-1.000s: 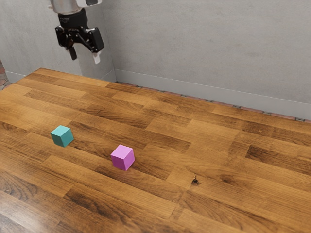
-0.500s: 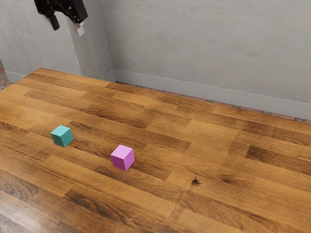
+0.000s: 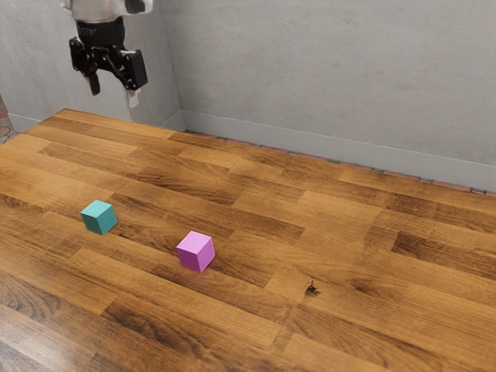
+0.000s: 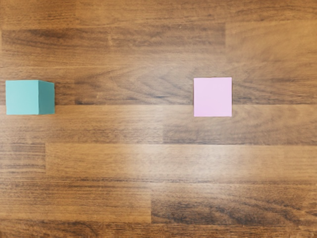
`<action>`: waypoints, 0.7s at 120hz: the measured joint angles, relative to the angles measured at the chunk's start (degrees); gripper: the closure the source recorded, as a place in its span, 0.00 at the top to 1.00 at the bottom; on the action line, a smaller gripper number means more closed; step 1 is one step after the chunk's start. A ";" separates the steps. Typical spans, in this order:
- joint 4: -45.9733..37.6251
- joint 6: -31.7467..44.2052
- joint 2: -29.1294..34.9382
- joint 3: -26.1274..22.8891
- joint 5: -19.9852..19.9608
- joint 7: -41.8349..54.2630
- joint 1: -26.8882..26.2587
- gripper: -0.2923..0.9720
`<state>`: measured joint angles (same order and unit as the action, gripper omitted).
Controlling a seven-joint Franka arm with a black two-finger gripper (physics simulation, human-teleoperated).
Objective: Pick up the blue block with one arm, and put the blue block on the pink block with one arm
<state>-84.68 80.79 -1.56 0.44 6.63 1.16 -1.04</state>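
A teal-blue block (image 3: 98, 216) rests on the wooden table at the exterior view's left. A pink block (image 3: 195, 251) sits a short way to its right and nearer the front. High above the table's far left corner hangs my black gripper (image 3: 113, 88), open, with nothing between its fingers. From the wrist view I look straight down on both cubes: the blue block (image 4: 28, 97) and the pink block (image 4: 212, 96) lie apart on the planks.
The table (image 3: 325, 232) is dark wooden planks, bounded at the back by a grey wall (image 3: 325, 70). A small dark mark (image 3: 311, 288) lies on the wood to the right of the pink block.
My gripper rose toward the upper left half a second ago and has now come back down a little. Both blocks stayed where they were.
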 joint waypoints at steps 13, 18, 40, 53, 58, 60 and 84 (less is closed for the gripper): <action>-11.42 7.60 0.15 1.70 -0.72 0.03 -1.51 0.77; -13.50 10.29 0.01 2.01 -1.14 0.10 -1.52 0.77; -12.74 17.71 -4.61 3.92 -2.61 1.40 0.03 0.77; -7.57 19.83 -9.70 7.72 -3.68 3.76 1.92 0.77; -6.43 20.42 -11.09 10.33 -4.51 4.87 1.16 0.77; -6.17 20.62 -11.40 11.84 -4.87 5.32 0.44 0.77; -3.67 22.65 -15.79 17.40 -7.92 11.00 0.26 0.77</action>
<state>-88.34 103.44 -17.35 17.83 -1.28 12.16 -0.78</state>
